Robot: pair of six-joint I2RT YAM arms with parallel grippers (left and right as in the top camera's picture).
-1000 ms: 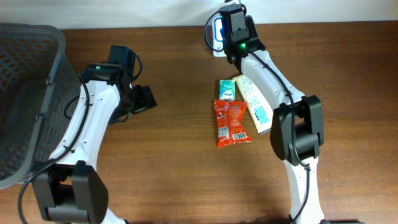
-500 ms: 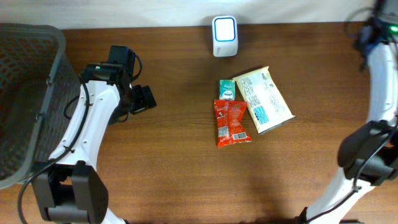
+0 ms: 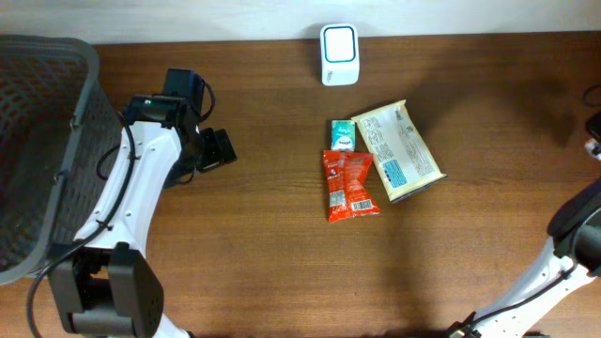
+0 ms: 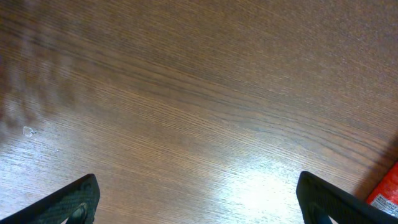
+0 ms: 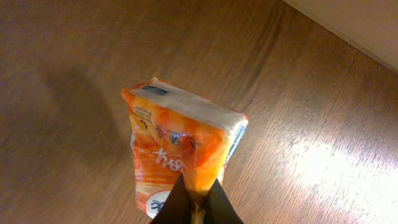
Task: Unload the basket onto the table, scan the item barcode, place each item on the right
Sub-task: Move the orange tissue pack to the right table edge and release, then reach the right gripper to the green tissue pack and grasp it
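Observation:
An orange packet [image 5: 180,143] hangs above the wooden table in the right wrist view, with my right gripper [image 5: 198,186] shut on its lower edge. No barcode shows on the face I see. The white scanner [image 3: 339,53] stands at the table's back edge. Only part of my right arm [image 3: 577,225] shows at the far right edge of the overhead view, and its gripper is outside that frame. My left gripper [image 3: 221,150] hovers over bare wood left of centre. In the left wrist view it [image 4: 199,202] stands wide open with nothing between its fingers.
A green packet [image 3: 343,134], a red packet [image 3: 349,185] and a cream packet [image 3: 399,150] lie together below the scanner. A dark mesh basket [image 3: 38,141] fills the left edge. The red packet's corner [image 4: 385,190] shows in the left wrist view.
My right arm has swung from the scanner at the back to the far right edge, uncovering the scanner and the cream packet. The left arm has not moved.

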